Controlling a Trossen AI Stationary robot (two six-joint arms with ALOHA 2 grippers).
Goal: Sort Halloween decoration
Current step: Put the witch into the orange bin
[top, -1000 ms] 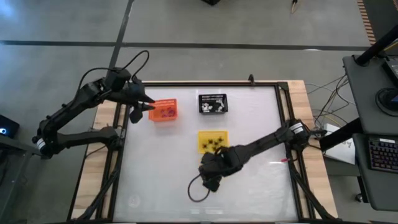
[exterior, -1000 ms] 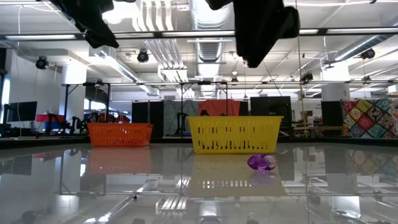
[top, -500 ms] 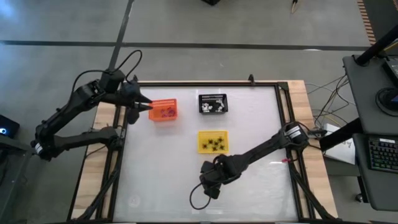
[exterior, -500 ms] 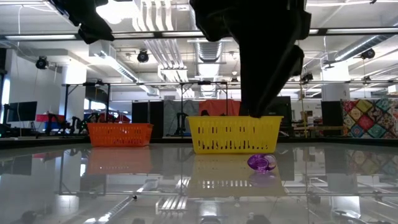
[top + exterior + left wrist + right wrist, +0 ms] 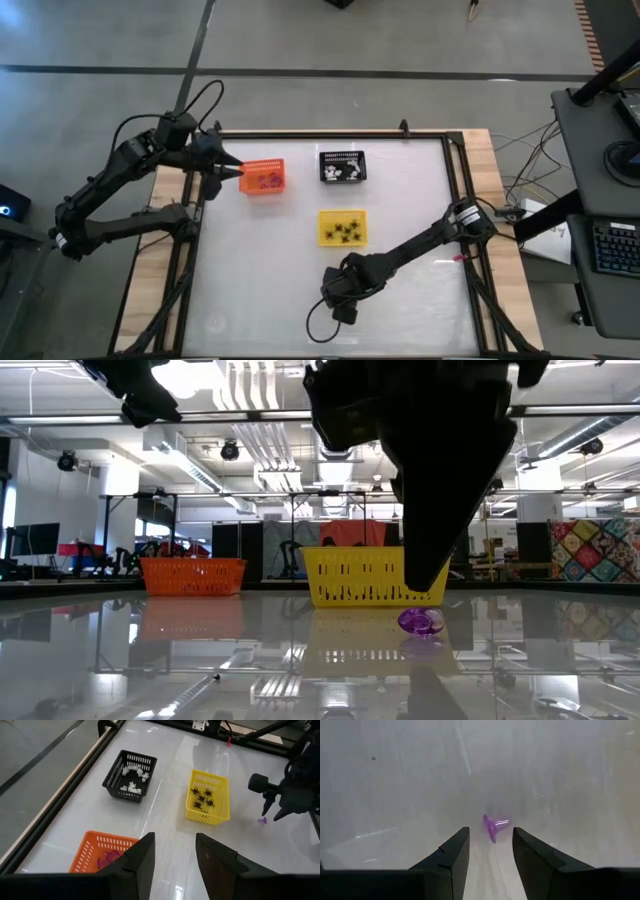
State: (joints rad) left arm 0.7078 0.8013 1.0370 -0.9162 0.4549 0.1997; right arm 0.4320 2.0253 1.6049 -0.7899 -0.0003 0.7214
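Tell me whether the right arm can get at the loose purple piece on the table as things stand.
Probably yes. The right gripper hangs over the purple piece with its fingers open, and the piece lies on bare table in line with the gap between them. Nothing stands in the way; the yellow basket sits apart.

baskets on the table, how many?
3. Orange basket near the left gripper, at the table's far left. Black basket far centre. Yellow basket in the middle, just beyond the right gripper. None seems hidden.
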